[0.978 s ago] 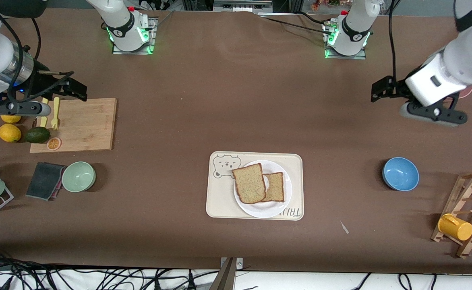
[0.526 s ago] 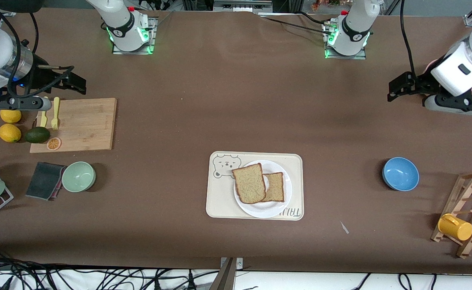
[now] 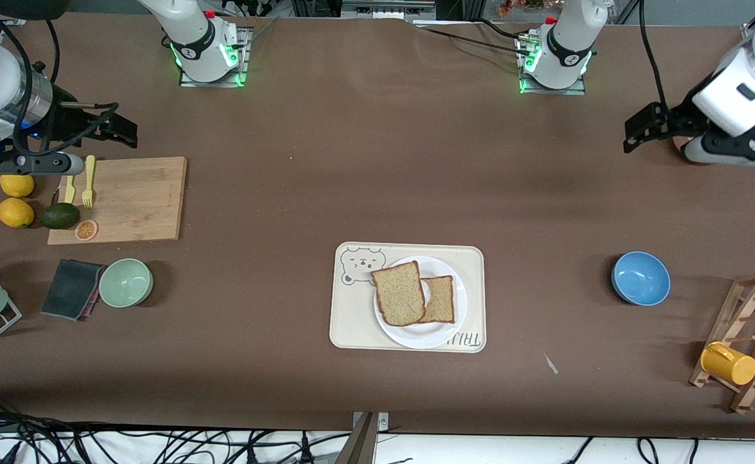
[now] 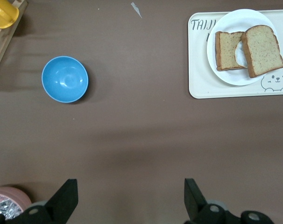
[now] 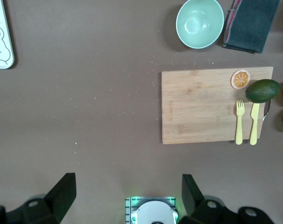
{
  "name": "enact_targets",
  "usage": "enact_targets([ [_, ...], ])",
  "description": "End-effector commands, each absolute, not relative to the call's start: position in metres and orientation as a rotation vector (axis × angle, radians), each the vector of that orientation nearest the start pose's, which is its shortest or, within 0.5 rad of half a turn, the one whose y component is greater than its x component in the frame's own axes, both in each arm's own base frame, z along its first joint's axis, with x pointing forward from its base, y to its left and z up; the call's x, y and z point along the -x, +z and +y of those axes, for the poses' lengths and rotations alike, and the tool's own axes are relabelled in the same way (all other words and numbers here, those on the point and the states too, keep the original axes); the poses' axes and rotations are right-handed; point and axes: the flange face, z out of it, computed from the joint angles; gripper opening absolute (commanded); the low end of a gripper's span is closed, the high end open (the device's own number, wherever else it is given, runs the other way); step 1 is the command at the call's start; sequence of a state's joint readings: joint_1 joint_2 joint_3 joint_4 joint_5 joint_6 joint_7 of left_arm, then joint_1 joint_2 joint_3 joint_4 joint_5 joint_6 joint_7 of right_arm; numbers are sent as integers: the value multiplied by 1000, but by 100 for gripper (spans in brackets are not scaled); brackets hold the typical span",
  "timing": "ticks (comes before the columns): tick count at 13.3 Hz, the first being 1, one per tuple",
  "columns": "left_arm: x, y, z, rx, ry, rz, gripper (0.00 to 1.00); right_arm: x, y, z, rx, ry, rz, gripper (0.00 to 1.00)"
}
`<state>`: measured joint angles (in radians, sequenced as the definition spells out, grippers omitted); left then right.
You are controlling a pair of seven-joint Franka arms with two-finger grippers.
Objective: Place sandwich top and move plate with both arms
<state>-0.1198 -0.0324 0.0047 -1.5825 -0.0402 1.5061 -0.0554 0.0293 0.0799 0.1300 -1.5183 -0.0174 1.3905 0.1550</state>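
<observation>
A tray (image 3: 352, 322) sits mid-bench with a plate (image 3: 445, 332) on it; the sandwich top (image 3: 401, 293) overlaps a second bread slice (image 3: 440, 299) there. A cutting board (image 3: 136, 200) lies toward the right arm's end, a bowl (image 3: 640, 278) toward the left arm's

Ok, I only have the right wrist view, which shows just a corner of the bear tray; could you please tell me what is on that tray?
Observer: A white plate sits on the tray, and the sandwich top lies on it, overlapping a second slice.
Operator: Is anything between them?
Observer: The left wrist view shows something white, probably egg, peeking out on the lower slice.
Operator: And the other arm?
Observer: The left claw is open and empty, over bare table toward the left arm's end.
</observation>
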Motion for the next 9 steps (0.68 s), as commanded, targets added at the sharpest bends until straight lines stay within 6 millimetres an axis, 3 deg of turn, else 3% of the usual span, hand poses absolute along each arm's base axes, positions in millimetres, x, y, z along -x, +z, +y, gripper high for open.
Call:
enact_targets([
  [1, -528, 617, -60, 3144, 117, 99, 100, -545, 600, 82, 3176, 321, -35, 100],
  [4, -527, 618, -67, 3114, 110, 131, 100, -545, 602, 81, 3197, 313, -45, 100],
  [9, -527, 613, -50, 3123, 138, 83, 100, -546, 602, 81, 3194, 299, -82, 100],
])
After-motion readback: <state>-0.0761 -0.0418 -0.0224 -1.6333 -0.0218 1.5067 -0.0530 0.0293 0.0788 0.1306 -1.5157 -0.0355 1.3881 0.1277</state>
